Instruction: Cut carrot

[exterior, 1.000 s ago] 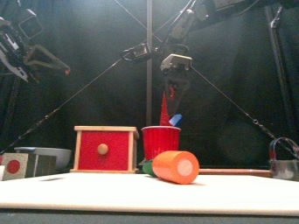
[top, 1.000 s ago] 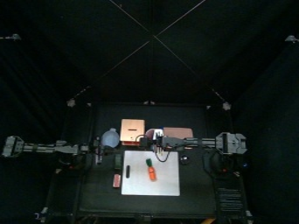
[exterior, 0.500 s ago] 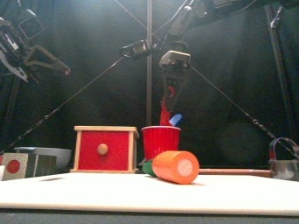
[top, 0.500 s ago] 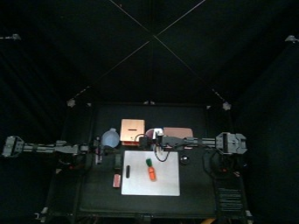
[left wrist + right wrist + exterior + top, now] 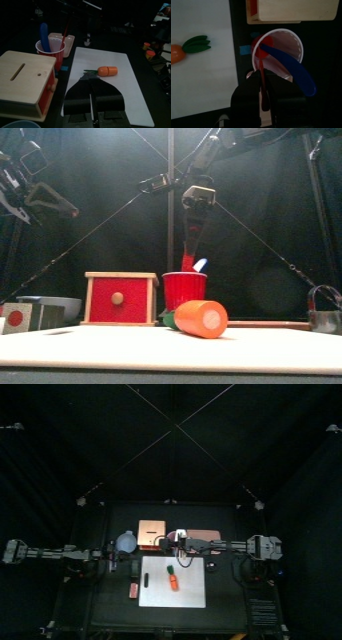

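Note:
The carrot [image 5: 173,578] is short and orange with a green tip. It lies on the white board [image 5: 191,592]; the front view shows its cut end [image 5: 201,318]. Behind the board stands a red cup [image 5: 183,290] holding a blue utensil [image 5: 295,66] and a red utensil [image 5: 191,240]. My right gripper [image 5: 264,76] hangs over the cup, jaws closed on the red utensil's handle [image 5: 263,89]. My left gripper [image 5: 89,80] is shut and empty, raised at the table's left and pointing across the board toward the carrot [image 5: 107,71].
A wooden box with a red front [image 5: 120,298] stands left of the cup. A flat pinkish tray lies behind the board, and a small reddish bar [image 5: 134,589] lies left of it. A grey tin [image 5: 43,311] sits at the far left, a metal container [image 5: 325,314] at the right.
My right gripper's jaws have closed in from wide open onto the red utensil's handle. Both arms have stayed where they were, and the carrot has not moved.

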### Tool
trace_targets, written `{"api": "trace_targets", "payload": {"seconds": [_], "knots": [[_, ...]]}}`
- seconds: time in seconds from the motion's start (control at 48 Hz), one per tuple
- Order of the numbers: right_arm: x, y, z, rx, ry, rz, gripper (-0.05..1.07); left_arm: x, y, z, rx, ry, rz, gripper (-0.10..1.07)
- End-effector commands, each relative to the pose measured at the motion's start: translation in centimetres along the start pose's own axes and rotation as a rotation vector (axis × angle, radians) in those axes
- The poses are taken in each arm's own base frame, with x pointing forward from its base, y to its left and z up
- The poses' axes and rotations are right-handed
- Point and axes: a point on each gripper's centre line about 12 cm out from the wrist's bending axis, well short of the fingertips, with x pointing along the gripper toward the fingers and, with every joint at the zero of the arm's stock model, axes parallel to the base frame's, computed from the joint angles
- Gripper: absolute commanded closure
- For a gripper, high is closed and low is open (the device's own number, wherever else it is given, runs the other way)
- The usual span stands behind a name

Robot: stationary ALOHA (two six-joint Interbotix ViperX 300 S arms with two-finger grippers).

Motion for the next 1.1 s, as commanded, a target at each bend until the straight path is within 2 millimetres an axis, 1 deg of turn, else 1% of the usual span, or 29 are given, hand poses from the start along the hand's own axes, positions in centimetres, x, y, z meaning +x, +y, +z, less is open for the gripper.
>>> {"api": "trace_targets", "payload": {"seconds": [0.0, 0.167, 0.271, 0.438, 0.542, 0.625, 0.75, 0.875, 0.979, 1.0, 1.083], "knots": [[-4.2, -1.0, 0.3, 0.03, -0.099, -0.011, 0.66, 0.1, 0.0, 0.6, -0.001, -0.02, 0.001, 0.99], [-7.9, -1.4, -1.1, 0.079, -0.175, -0.016, 0.66, 0.2, 0.0, 0.8, 0.002, -0.027, 0.005, 0.99], [-9.6, -1.1, -2.1, 0.115, -0.222, -0.009, 0.66, 0.2, 0.0, 1.1, 0.009, -0.037, 0.005, 0.99], [-11.0, 0.4, -3.7, 0.139, -0.325, 0.024, 0.66, 0.3, -0.1, 1.9, 0.045, -0.088, -0.004, 0.99], [-12.4, 1.3, -4.9, 0.164, -0.424, 0.055, 0.66, 0.4, -0.3, 2.5, 0.073, -0.116, -0.012, 0.99], [-13.0, 2.1, -6.2, 0.19, -0.497, 0.087, 0.66, 0.6, -0.4, 2.9, 0.088, -0.125, -0.018, 0.98], [-12.8, 3.3, -7.9, 0.232, -0.593, 0.142, 0.66, 1.4, -0.7, 3.3, 0.105, -0.112, -0.031, 0.94], [-11.6, 4.9, -9.6, 0.254, -0.708, 0.211, 0.66, 2.5, -1.2, 3.7, 0.132, -0.098, -0.053, 0.83], [-10.4, 6.0, -11.0, 0.269, -0.801, 0.27, 0.66, 3.8, -2.0, 3.8, 0.156, -0.086, -0.085, 0.68], [-10.2, 6.2, -11.3, 0.272, -0.813, 0.278, 0.66, 4.2, -2.4, 3.8, 0.165, -0.083, -0.099, 0.62], [-9.5, 6.6, -11.9, 0.287, -0.845, 0.303, 0.66, 5.5, -3.3, 3.5, 0.187, -0.078, -0.135, 0.46]]}}
